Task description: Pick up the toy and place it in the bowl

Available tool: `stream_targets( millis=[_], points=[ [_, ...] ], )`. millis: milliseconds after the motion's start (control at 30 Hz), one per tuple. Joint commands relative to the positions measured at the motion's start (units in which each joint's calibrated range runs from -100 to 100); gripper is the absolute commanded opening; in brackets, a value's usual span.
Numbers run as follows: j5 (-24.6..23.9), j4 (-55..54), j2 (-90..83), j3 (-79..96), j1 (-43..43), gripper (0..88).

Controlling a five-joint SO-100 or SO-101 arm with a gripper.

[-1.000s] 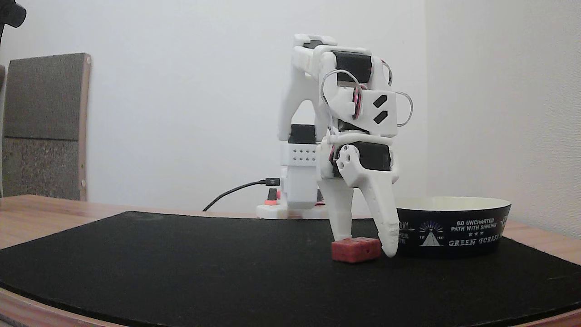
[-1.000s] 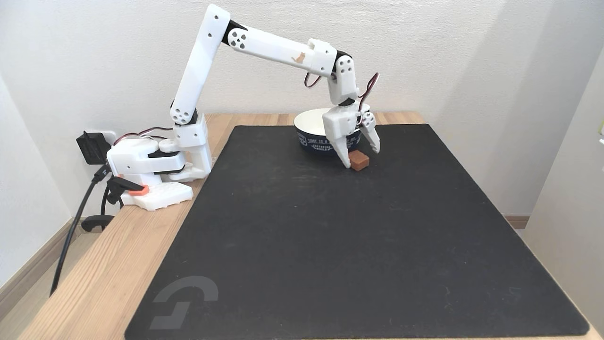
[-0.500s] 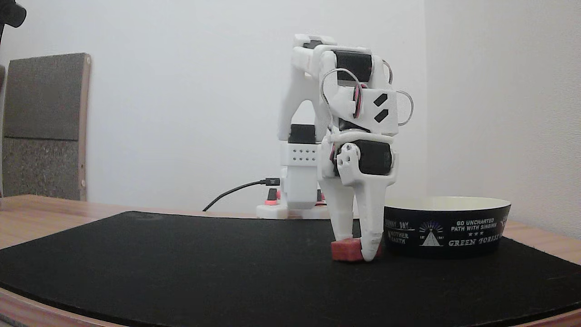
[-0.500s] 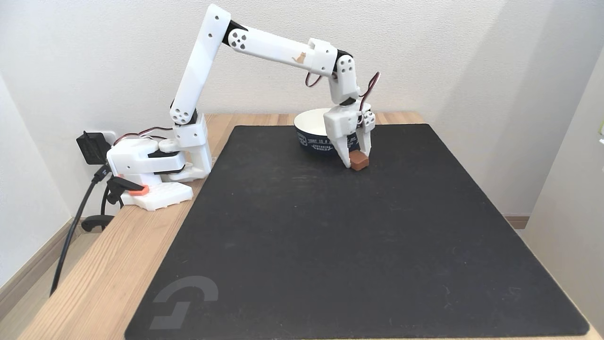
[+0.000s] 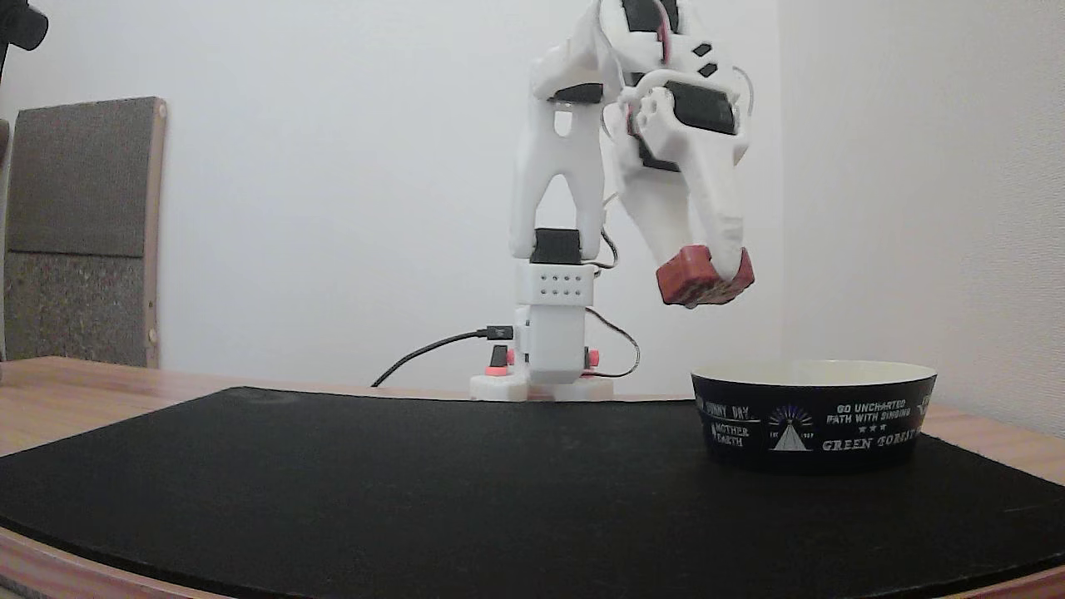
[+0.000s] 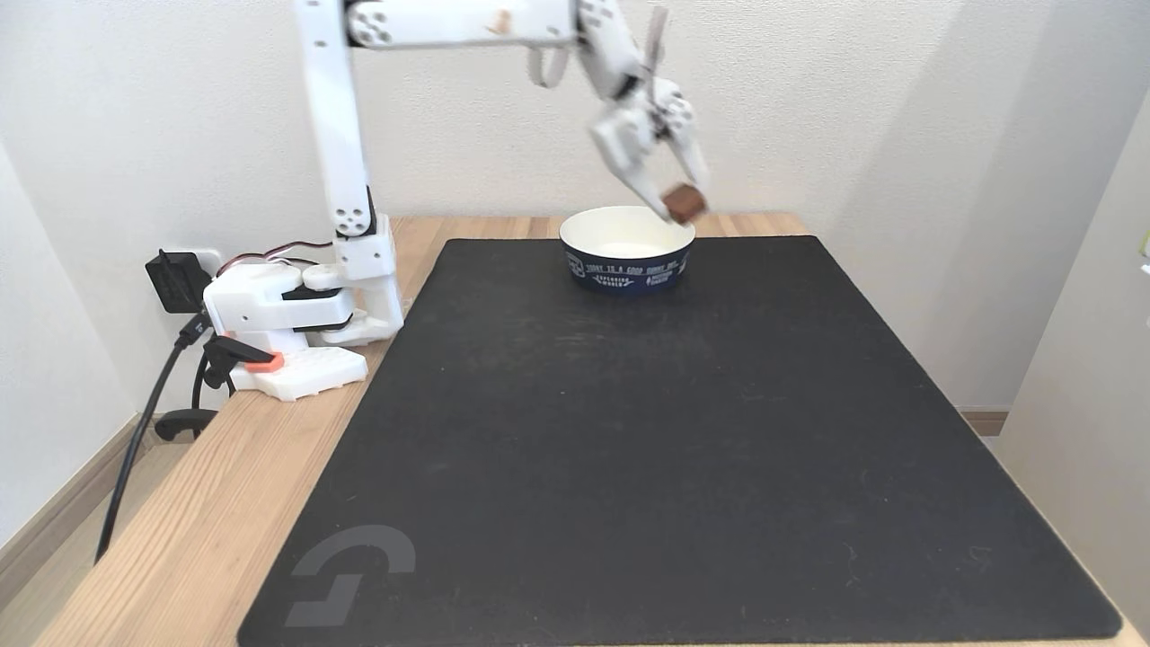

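Note:
The toy (image 5: 697,279), a small red block, hangs in the air, and my white gripper (image 5: 707,270) is shut on it. In a fixed view the block (image 6: 683,203) sits just above the right part of the bowl's rim, held by the gripper (image 6: 683,199). The bowl (image 5: 815,412) is black outside with white lettering and cream inside; it stands on the black mat at the right. From above, the bowl (image 6: 627,261) is at the mat's far edge and nothing lies in it. In the low fixed view the block is above and slightly left of the bowl's near rim.
A black mat (image 6: 683,449) covers most of the wooden table (image 6: 198,503). The arm's white base (image 6: 287,314) with cables stands at the left. A wall runs close behind the bowl. A grey board (image 5: 79,233) leans at the far left.
The gripper closed on the red block on the mat beside the bowl, then lifted it well up and towards the bowl. The bowl has not moved.

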Motion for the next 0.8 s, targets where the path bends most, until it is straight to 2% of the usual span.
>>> stream_targets(
  millis=[0,100,133,267,300,333,433,500,600,633,667,767],
  points=[
    [-1.2,-2.2,-15.0,16.2,-8.4,2.5],
    [-1.2,-6.0,-15.0,21.1,-9.9,2.7],
    [-1.2,-7.6,-15.0,23.3,-9.9,5.8],
    [-0.7,-9.3,-15.0,26.2,-9.9,27.9],
    [-0.7,-10.3,-15.1,26.9,-9.9,36.6],
    [-0.7,-10.5,-15.2,26.9,-9.9,38.3],
    [-0.6,-10.5,-16.0,26.4,-8.8,36.8],
    [-0.6,-11.0,-17.4,26.0,-4.6,33.1],
    [-1.2,-11.3,-22.6,27.9,2.5,17.2],
    [-1.2,-11.8,-27.4,30.8,7.6,3.3],
    [-1.1,-13.1,-29.9,33.0,9.6,0.7],
    [-1.2,-16.7,-40.2,46.8,12.2,5.5]
  ],
)
